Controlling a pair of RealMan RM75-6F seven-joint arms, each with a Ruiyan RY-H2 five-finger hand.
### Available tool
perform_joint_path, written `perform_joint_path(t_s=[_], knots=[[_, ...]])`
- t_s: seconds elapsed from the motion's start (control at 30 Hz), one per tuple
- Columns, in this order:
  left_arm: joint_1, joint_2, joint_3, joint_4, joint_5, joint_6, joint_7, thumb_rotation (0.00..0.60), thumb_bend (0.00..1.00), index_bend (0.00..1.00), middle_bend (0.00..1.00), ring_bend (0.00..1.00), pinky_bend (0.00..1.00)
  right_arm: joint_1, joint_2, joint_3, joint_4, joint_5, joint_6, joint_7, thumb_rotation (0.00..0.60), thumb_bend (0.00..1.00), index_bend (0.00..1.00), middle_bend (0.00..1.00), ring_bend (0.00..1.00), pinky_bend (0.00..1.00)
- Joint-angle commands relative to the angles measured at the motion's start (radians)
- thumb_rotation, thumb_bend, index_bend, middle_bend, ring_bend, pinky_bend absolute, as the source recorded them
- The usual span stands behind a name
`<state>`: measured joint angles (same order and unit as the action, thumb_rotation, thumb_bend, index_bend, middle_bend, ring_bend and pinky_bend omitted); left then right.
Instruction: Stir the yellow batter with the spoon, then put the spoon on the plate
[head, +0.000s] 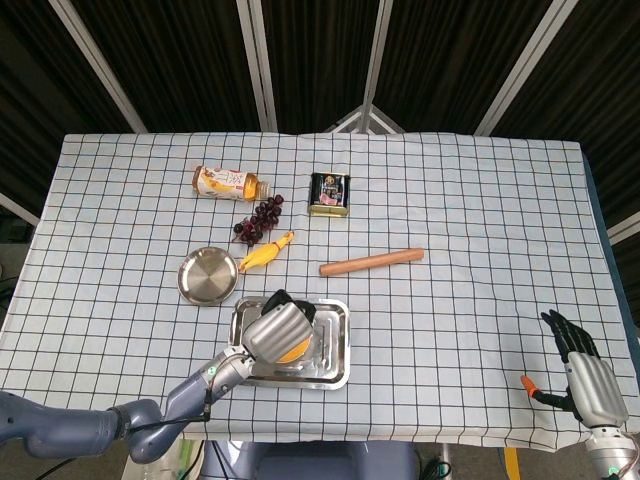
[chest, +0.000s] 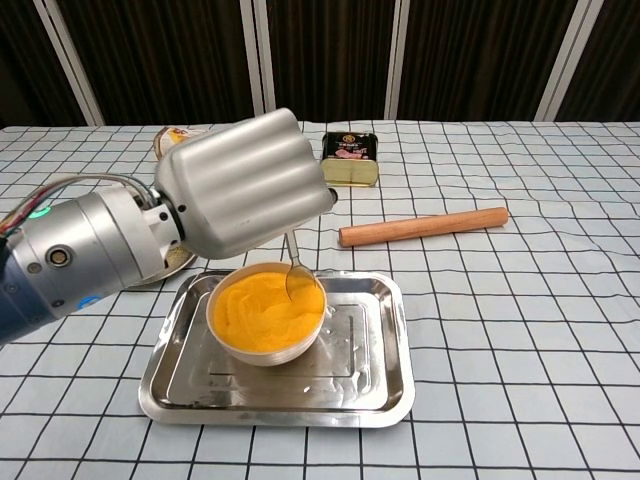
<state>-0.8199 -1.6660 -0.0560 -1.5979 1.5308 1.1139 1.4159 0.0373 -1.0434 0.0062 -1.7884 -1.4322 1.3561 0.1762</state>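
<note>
A bowl of yellow batter (chest: 262, 315) sits in a steel tray (chest: 370, 375); in the head view my hand covers most of the bowl (head: 291, 352). My left hand (chest: 245, 182) (head: 278, 325) hangs over the bowl and grips a metal spoon (chest: 298, 275), whose tip dips into the batter at the bowl's right side. The round steel plate (head: 207, 275) lies left of the tray, mostly hidden behind my arm in the chest view. My right hand (head: 585, 378) hovers at the table's near right corner, fingers spread, holding nothing.
A wooden rolling pin (chest: 423, 226) lies right of the tray (head: 335, 345). A tin can (chest: 350, 158), a bottle (head: 228, 182), grapes (head: 259, 220) and a yellow toy (head: 267, 252) lie further back. The small orange thing at my right hand is the tip of its thumb.
</note>
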Motion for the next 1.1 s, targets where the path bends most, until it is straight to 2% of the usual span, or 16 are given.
perform_joint_path(t_s=[0.03,0.53,1.1], knots=[[0.001,0.008,-0.003,-0.01,0.003,-0.001,0.005,0.6,0.63,0.81,1.0,1.0,0.97,0.0,0.0,0.0,0.0,0.0,0.0,0.0,0.6,0.32,0.0,0.0,0.0,0.0],[0.01,0.121,-0.003,-0.102,0.016,-0.021,0.012,0.6,0.63,0.81,1.0,1.0,0.97,0.001,-0.001,0.001,-0.004,0.004,-0.002,-0.002,0.6,0.32,0.0,0.0,0.0,0.0],[0.003,0.04,-0.005,-0.077,0.0,-0.06,0.05,0.6,0.63,0.81,1.0,1.0,0.97,0.001,0.002,0.003,-0.003,0.006,-0.003,0.005,0.6,0.32,0.0,0.0,0.0,0.0]])
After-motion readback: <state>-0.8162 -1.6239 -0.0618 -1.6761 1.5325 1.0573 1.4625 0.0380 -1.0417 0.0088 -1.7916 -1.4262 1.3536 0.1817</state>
